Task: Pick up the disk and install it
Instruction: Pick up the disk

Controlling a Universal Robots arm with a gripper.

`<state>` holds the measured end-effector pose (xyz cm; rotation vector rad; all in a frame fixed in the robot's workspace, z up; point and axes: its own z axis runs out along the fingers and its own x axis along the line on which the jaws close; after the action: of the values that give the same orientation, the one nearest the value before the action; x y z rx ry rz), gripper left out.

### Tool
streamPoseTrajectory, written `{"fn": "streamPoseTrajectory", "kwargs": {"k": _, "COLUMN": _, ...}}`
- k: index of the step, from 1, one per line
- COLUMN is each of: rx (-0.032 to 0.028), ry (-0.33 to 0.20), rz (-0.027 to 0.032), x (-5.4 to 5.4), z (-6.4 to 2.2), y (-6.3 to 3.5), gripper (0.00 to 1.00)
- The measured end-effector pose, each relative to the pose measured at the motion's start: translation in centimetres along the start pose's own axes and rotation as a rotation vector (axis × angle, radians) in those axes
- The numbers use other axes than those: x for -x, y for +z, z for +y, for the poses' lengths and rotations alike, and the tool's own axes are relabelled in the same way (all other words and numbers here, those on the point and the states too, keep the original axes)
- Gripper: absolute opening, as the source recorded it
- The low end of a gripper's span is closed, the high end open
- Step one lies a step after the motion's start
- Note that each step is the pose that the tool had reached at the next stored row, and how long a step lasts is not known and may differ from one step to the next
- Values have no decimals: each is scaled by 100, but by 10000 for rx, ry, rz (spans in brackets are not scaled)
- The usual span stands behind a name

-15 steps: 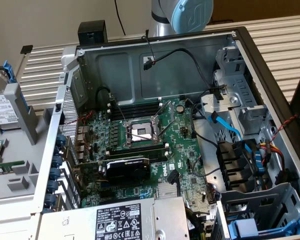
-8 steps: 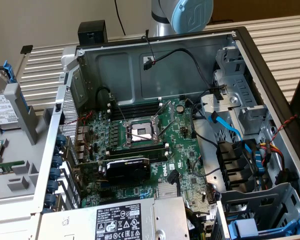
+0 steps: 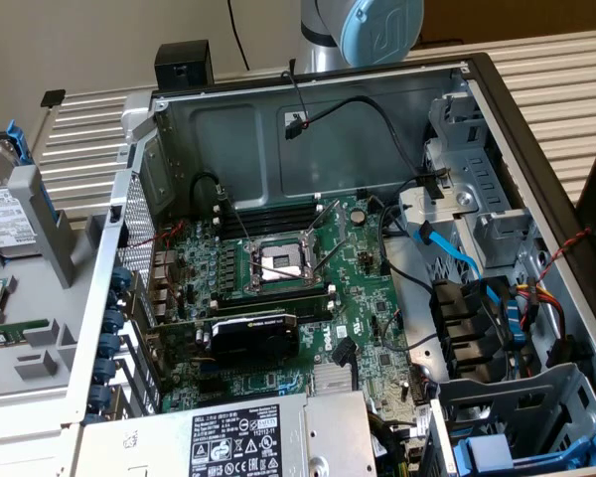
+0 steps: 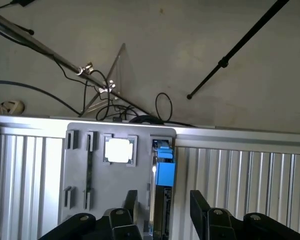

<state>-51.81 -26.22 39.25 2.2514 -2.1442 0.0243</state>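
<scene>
**A:** Status on the pick?

**B:** Pincer [image 4: 163,195] is released, nothing in it. Fingers [image 4: 131,202] are spread either side of the disk [image 4: 164,172]. There's a gap on both sides and no contact that I can see.

**A:** Where's the disk?

**B:** On edge in a slot at the edge of the grey fixture [image 4: 85,165], which sits on the slatted worktop [image 4: 240,185]. In the exterior view the disk [image 3: 2,214] is at that view's left, outside the case [image 3: 308,129]. So it's not lifted and not installed.

**A:** What does a clean grab need?

**B:** My read:
- Centre on the disk so both fingers land together. If it's off-centre, one finger will shove it sideways in the slot.
- Clamp the flat metal faces, not the blue frame [image 4: 165,174]. It's plastic and probably flexes.
- I can't tell from here how low the pincer sits. It needs enough bite to hold, with the tips kept off the fixture.
- One finger is over the fixture and the other over bare worktop, so watch the fixture side for a snag.

**A:** Main risk?

**B:** Smooth metal and a thin part, so it could slip. Use a firm, even squeeze. Any tilt in the slot will likely jam it, so keep the pincer square to the disk.
</scene>
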Motion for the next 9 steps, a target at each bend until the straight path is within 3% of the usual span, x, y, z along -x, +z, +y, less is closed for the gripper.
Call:
{"fn": "streamPoseTrajectory", "kwargs": {"k": 5, "rx": 4, "ry": 0, "rz": 40, "x": 94, "z": -3, "y": 17, "gripper": 54}}
{"fn": "streamPoseTrajectory", "kwargs": {"k": 9, "rx": 6, "ry": -1, "rz": 78, "x": 109, "z": 5, "y": 36, "gripper": 54}}
